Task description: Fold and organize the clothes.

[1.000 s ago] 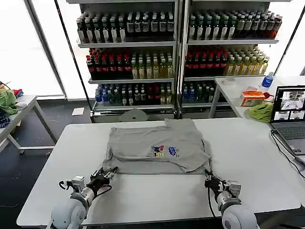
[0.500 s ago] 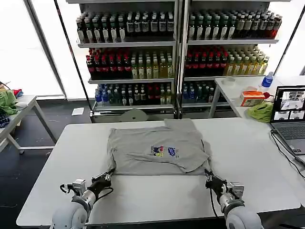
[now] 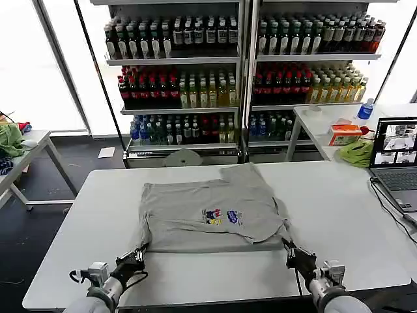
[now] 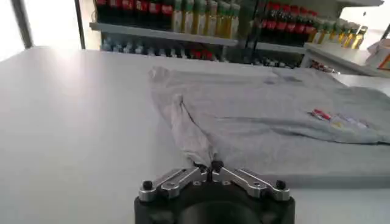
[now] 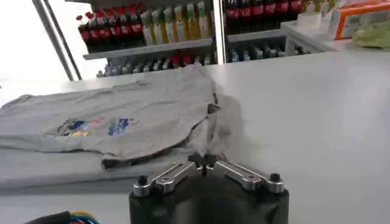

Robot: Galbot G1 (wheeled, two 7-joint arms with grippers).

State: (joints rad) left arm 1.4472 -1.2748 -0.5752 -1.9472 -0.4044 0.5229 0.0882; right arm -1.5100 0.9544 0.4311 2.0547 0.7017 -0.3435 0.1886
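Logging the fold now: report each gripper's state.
Left gripper: shut on the grey shirt, near-left corner.
Right gripper: shut on the grey shirt, near-right corner.

Shirt (image 3: 208, 212): folded, underside hidden; print (image 3: 220, 216) too small to read. Laptop (image 3: 395, 160): cut by frame edge. Bottle (image 3: 195, 91) labels: illegible. Both arms: cut by lower edge.

Pale grey, rounded arm shells at both near corners of the head view. Black left gripper (image 3: 138, 252) and black right gripper (image 3: 288, 248), each on a silver wrist block. Slim silver fingers (image 4: 175, 181) on dark round pivot screws over a black curved housing. Black cables along both forearms; blue and yellow wires beside the right housing.
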